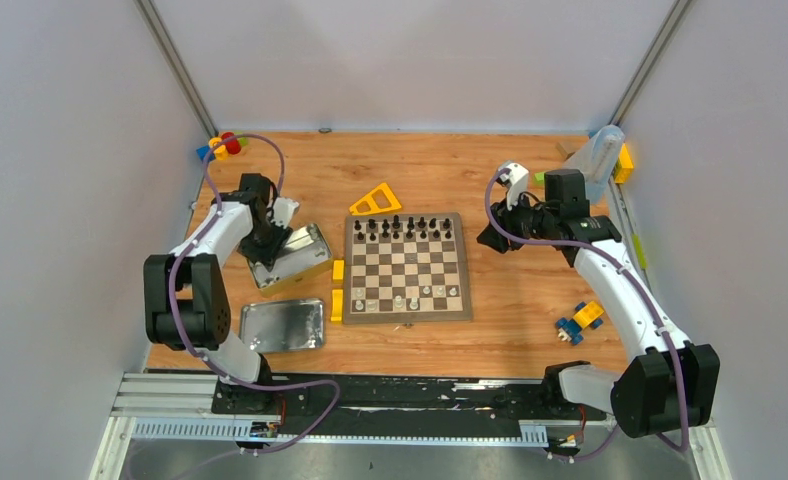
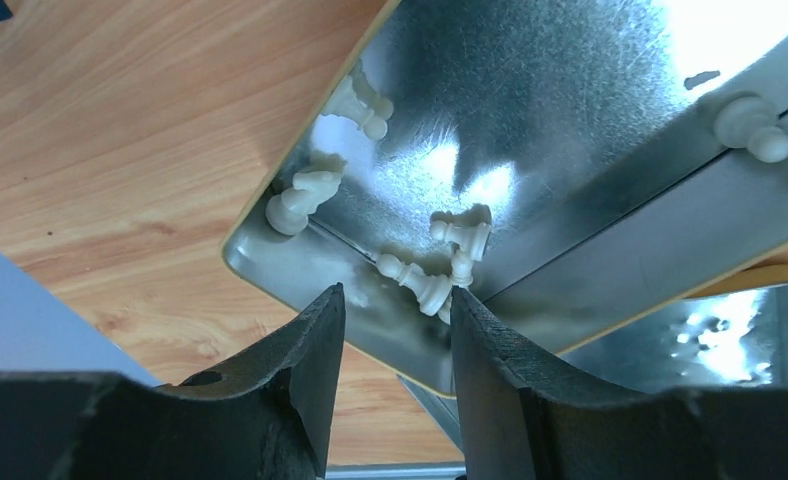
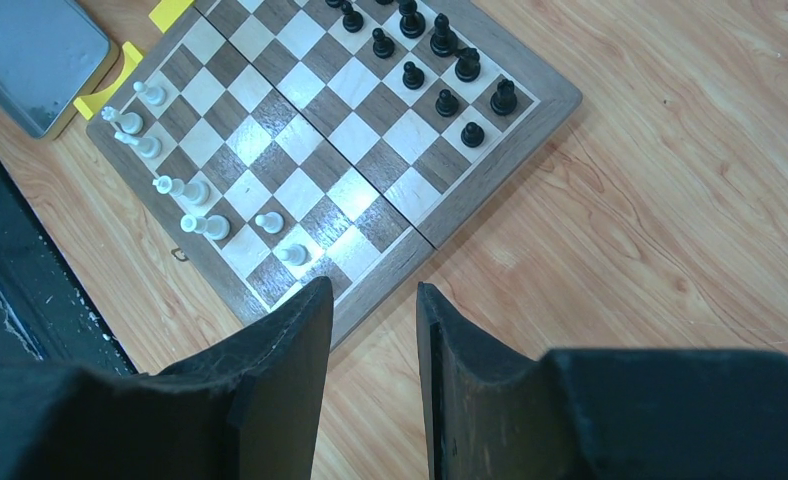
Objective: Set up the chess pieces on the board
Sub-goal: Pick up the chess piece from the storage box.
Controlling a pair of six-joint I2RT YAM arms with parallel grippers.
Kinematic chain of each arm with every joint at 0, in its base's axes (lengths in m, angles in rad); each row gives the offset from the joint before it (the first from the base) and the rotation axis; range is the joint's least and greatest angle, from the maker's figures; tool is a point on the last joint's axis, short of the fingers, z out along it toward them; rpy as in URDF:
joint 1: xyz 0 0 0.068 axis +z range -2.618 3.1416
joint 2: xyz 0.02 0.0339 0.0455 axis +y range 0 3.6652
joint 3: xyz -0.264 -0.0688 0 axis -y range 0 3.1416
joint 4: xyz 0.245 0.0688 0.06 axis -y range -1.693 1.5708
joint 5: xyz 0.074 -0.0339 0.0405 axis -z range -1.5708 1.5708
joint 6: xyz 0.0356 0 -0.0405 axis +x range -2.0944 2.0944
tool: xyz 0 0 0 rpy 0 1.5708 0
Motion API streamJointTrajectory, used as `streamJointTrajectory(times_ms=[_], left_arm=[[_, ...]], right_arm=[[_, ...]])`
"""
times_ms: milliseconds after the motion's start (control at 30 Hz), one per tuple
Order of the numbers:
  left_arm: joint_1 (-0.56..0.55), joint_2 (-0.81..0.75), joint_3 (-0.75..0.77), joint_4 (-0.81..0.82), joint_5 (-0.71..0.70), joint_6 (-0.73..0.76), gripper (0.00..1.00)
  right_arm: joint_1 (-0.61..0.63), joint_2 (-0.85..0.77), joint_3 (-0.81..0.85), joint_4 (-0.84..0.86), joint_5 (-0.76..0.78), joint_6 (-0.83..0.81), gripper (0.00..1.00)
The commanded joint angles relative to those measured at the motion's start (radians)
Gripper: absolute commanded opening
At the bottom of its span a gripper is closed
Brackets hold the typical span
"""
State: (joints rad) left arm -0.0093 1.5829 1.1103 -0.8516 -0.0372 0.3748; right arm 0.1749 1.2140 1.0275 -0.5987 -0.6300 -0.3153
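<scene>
Left pincer open over a metal tin of loose white pieces; right pincer open beside the board
Seen from the left wrist, the two dark fingers stand apart with nothing between them, tips near the tin's rim; several pale pieces lie on their sides inside, one just beside the right fingertip. The tin sits on the wooden desk, left of the board. The right pincer's jaws also stand apart and empty, above the desk to the right of the board. Black pieces stand in two rows at the board's far edge, and a few standing white pieces line its near edge
</scene>
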Motion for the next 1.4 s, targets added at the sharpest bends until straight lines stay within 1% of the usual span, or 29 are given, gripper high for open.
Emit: streamJointTrajectory(times_ms=[0,133,433,667,800,867,933,1067,1100,1200,1367], left_arm=[[0.005,0.024,-0.026,0.081,-0.036,0.032,0.52],[0.005,0.066,-0.03,0.115,-0.061,0.041,0.54],[0.005,0.123,-0.038,0.166,-0.132,0.101,0.55],[0.005,0.165,-0.045,0.179,-0.135,0.155,0.55],[0.005,0.178,-0.061,0.196,-0.128,0.165,0.53],[0.005,0.175,-0.07,0.205,-0.118,0.164,0.51],[0.005,0.168,-0.078,0.217,-0.112,0.165,0.47],[0.005,0.156,-0.086,0.235,-0.095,0.171,0.35],[0.005,0.151,-0.086,0.235,-0.083,0.172,0.31],[0.005,0.131,-0.081,0.226,-0.035,0.168,0.23],[0.005,0.064,-0.077,0.217,0.008,0.156,0.15]], right_arm=[[-0.006,-0.017,0.002,0.043,-0.048,-0.004,0.38],[-0.005,-0.027,0.001,0.039,-0.067,-0.008,0.38],[0.0,-0.018,0.005,0.011,-0.076,-0.028,0.38],[0.0,-0.018,0.002,0.011,-0.082,-0.022,0.38],[-0.001,-0.018,-0.001,0.011,-0.082,-0.021,0.38],[-0.002,-0.018,-0.001,0.011,-0.082,-0.02,0.38],[-0.001,-0.016,0.0,0.01,-0.083,-0.02,0.38],[-0.001,-0.014,0.0,0.01,-0.086,-0.021,0.38],[0.0,-0.014,0.0,0.009,-0.086,-0.021,0.38],[-0.002,-0.012,0.0,0.009,-0.085,-0.021,0.37],[-0.003,-0.002,0.002,0.01,-0.084,-0.02,0.37]])
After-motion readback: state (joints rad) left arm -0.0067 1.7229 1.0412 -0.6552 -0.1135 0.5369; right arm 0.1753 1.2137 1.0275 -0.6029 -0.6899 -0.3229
